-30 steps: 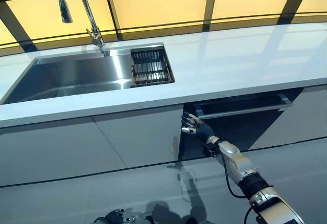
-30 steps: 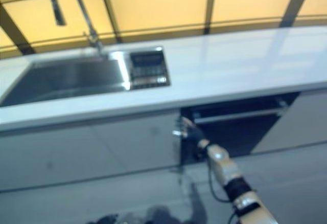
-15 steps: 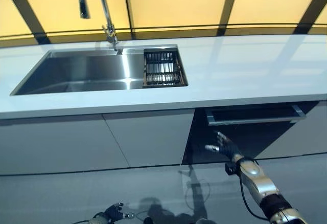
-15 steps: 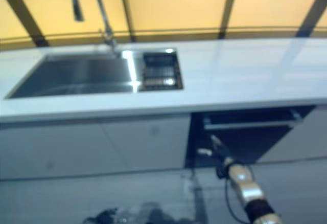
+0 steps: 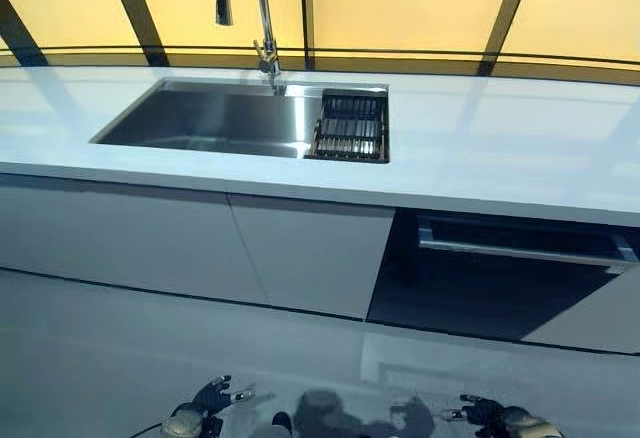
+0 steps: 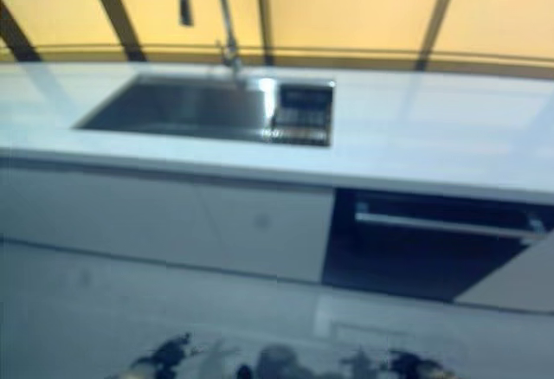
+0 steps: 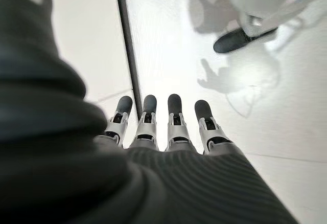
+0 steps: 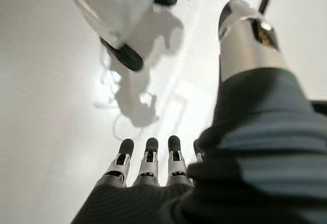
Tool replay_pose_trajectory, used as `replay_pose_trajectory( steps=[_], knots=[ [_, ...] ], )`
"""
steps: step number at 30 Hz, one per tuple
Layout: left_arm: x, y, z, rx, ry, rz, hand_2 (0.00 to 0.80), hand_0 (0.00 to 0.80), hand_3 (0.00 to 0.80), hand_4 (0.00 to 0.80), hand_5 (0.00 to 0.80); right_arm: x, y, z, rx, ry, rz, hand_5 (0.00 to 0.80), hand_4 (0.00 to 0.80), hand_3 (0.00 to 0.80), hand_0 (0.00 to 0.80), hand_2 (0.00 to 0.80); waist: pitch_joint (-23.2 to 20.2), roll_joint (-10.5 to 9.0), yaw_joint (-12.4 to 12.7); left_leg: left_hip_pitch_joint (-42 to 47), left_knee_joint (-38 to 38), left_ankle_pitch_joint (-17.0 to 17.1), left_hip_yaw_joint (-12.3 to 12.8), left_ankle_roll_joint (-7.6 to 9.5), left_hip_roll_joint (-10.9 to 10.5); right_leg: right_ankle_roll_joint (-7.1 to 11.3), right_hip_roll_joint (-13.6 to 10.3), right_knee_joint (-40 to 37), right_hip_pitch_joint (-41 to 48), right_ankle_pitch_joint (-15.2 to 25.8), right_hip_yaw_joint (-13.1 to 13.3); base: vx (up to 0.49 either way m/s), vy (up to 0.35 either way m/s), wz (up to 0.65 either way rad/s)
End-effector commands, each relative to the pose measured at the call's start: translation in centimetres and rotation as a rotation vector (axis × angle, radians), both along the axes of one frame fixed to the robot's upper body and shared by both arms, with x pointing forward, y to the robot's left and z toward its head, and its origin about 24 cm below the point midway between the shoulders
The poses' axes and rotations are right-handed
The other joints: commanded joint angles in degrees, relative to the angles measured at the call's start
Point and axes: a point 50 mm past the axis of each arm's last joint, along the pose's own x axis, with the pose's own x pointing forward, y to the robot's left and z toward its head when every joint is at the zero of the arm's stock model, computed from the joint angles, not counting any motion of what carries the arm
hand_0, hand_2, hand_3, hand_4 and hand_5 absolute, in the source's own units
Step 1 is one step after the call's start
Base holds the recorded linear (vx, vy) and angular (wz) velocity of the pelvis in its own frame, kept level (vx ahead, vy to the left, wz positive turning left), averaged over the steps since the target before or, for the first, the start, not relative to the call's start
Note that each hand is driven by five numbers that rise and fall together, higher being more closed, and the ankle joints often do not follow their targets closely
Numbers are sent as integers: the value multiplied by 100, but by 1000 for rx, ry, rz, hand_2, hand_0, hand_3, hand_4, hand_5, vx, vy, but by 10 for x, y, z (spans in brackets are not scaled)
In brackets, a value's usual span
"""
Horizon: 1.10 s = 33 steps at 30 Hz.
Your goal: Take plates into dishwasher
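Observation:
The dishwasher is a dark front under the white counter at the right, with a silver bar across its top. A dark rack sits in the right end of the steel sink; pale ribbed things lie in it, and I cannot tell if they are plates. My left hand hangs low over the floor at the bottom, fingers straight and empty. My right hand hangs low at the bottom right, fingers straight, holding nothing.
A tall tap rises behind the sink. Pale cabinet doors run under the counter left of the dishwasher. Glossy white floor lies between me and the cabinets.
The camera has swung, so the sink now sits further right in the picture. My right hand has dropped from the dishwasher's left edge down to the floor level.

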Motion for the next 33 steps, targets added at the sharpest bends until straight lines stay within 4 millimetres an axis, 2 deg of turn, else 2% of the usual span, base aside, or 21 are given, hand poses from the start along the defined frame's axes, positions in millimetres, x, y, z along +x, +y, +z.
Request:
replay_pose_trajectory(
  steps=[1, 4, 8, 10, 13, 16, 18, 19, 20, 23, 26, 28, 30, 32, 33],
  knots=[
    [12, 8, 7, 7, -67, 95, 0, 0, 0, 0, 0, 13, 6, 1, -16, -26, -8, 0, 0, 0, 0, 0, -91, -186, 44, -480, 1230, -730, -43, 371, -184, 74, 357, -614, 444, 9, 569, -78, 89, -14],
    [-11, 16, 0, 12, -14, 161, 0, 0, 0, 0, 0, -4, 5, -6, -50, 30, -29, 0, 0, 0, 0, 0, -214, -86, 0, -374, 1631, -875, -129, 424, -247, 125, 420, -723, 364, 88, 838, -136, 190, -35],
    [-33, 22, -5, 19, 26, 214, 0, 0, 0, 0, 0, -24, -6, -9, -96, 102, -33, 0, 0, 0, 0, 0, -324, -20, -36, -200, 1758, -628, -202, 332, -90, 79, 439, -917, 345, 205, 1041, -123, 216, -39],
    [-36, 25, -5, 18, 26, 238, 0, 0, 0, 0, 0, -31, -11, -9, -106, 130, -38, 0, 0, 0, 0, 0, -368, -15, -39, -17, 1573, -529, -212, 281, 5, 95, 386, -967, 312, 254, 1079, -141, 326, -22],
    [-38, 27, -5, 20, 20, 234, 0, 0, 0, 0, 0, -39, -17, -8, -127, 151, -50, 0, 0, 0, 0, 0, -449, 27, -16, 381, 891, -387, -268, 247, 129, 181, 255, -968, 153, 351, 1112, -174, 447, -10],
    [-37, 29, -3, 21, 7, 207, 0, 0, 0, 0, 0, -36, -20, -7, -134, 133, -62, 0, 0, 0, 0, 0, -464, 107, 20, 717, 254, -499, -255, 301, 199, 410, 64, -968, -90, 570, 1087, -254, 605, -2],
    [-29, 29, 0, 22, -17, 181, 0, 0, 0, 0, 0, -23, -19, -4, -127, 86, -67, 0, 0, 0, 0, 0, -412, 156, 83, 814, -26, -1084, -339, 485, 58, 692, -142, -968, -335, 866, 1078, -369, 827, 12],
    [-24, 28, 1, 20, -27, 169, 0, 0, 0, 0, 0, -17, -19, -2, -127, 61, -64, 0, 0, 0, 0, 0, -369, 177, 82, 907, -178, -1346, -212, 541, 10, 843, -254, -968, -395, 990, 1016, -395, 897, 18],
    [-16, 27, 3, 18, -35, 142, 0, 0, 0, 0, 0, -12, -17, -1, -118, 36, -68, 0, 0, 0, 0, 0, -317, 191, 52, 900, -291, -1454, -38, 653, -65, 973, -425, -968, -463, 1171, 966, -371, 840, 20],
    [9, 22, 10, 23, -63, 65, 0, 0, 0, 0, 0, -1, -15, 2, -92, -19, -73, 0, 0, 0, 0, 0, -170, 171, 51, 719, -423, -1505, 1, 861, -328, 1131, -806, -968, -711, 1668, 873, -423, 814, 38],
    [18, 23, 13, 34, -73, 58, 0, 0, 0, 0, 0, 5, -12, 4, -91, -37, -65, 0, 0, 0, 0, 0, -64, 214, 64, 671, -654, -1388, 35, 948, -435, 1175, -884, -898, -750, 2049, 601, -284, 519, 11],
    [21, 24, 15, 24, -82, 66, 0, 0, 0, 0, 0, 3, -7, 1, -69, -27, -36, 0, 0, 0, 0, 0, -20, 294, 19, 711, -888, -1210, 22, 974, -435, 1112, -804, -75, -877, 1804, 493, -202, 377, 3],
    [21, 22, 14, 20, -68, 50, 0, 0, 0, 0, 0, 0, -1, -2, -49, -17, -50, 0, 0, 0, 0, 0, -69, 326, -52, 795, -1155, -1035, -93, 1016, -458, 993, -624, 541, -882, 1466, 527, -87, 205, 13],
    [20, 20, 12, 26, -41, 41, 0, 0, 0, 0, 0, -6, 9, -8, -21, 6, -53, 0, 0, 0, 0, 0, -119, 269, -108, 860, -1372, -913, -234, 1038, -503, 887, -399, 967, -812, 1030, 569, -50, 73, 37],
    [19, 19, 11, 29, -33, 41, 0, 0, 0, 0, 0, -7, 11, -9, -15, 13, -54, 0, 0, 0, 0, 0, -131, 239, -128, 854, -1372, -921, -281, 1047, -527, 874, -346, 1061, -799, 936, 587, -35, 9, 51]
  ],
)
